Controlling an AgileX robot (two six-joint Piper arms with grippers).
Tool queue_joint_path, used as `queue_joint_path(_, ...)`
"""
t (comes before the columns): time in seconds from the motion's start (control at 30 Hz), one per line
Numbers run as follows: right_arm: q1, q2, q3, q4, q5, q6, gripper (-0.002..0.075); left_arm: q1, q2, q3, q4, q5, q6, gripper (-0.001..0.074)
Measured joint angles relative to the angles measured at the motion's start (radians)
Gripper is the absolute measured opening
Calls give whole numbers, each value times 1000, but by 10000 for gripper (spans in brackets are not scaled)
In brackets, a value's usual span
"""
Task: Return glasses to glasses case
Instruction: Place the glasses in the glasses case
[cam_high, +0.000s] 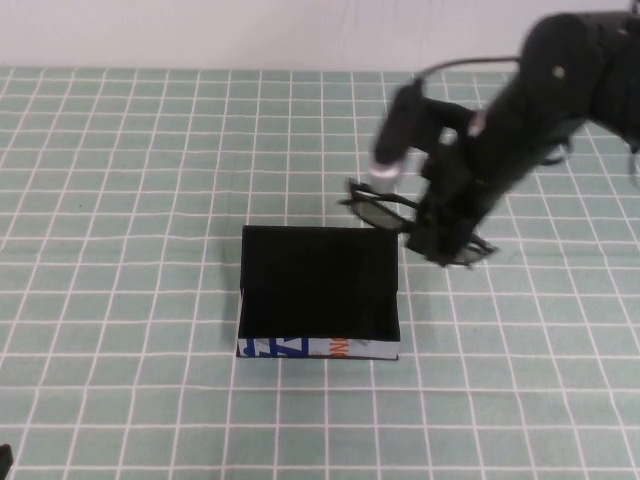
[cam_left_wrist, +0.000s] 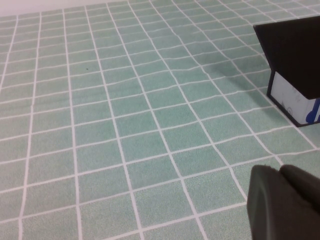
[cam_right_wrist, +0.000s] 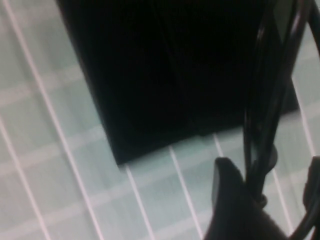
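Transport is the step you are working through: your right gripper is carrying the glasses in the air near the far right corner of the glasses case. In the right wrist view the gripper's fingers are about half open around the middle of the glasses, which are hanging in front of the dark case body. The frame is projecting from the gripper toward the case, just reaching over its far edge, and it is not yet inside.

The case is sitting near the middle of the tabletop, its black top facing up and its white printed front edge turned toward you. From these views I cannot tell whether that black surface is an open hollow or a shut lid, so you are needing to settle that before lowering anything. If it is open, I judge that the next move is calling for a shift toward your side and leftward until the glasses are hanging over the middle, then a level descent before letting go.

Your left gripper is waiting low at your near left, well apart from the case; it is shut and empty.

Underneath, a pale green cloth with a white grid is covering the tabletop, and a plain white wall is running along its far edge.
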Motion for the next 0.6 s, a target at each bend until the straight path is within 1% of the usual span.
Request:
queue_joint_path(0.13, 84, 33, -85, 4, 26, 30, 277, 0, 0, 0, 0, 0, 0, -2)
queue_joint_path(0.23, 131, 79, -134, 5, 50, 34, 277, 0, 0, 0, 0, 0, 0, -2)
queue_joint_path(0.43, 190, 184, -190, 7, 94, 35, 277, 0, 0, 0, 0, 0, 0, -2)
queue_joint_path(0.6, 205, 241, -192, 7, 90, 35, 277, 0, 0, 0, 0, 0, 0, -2)
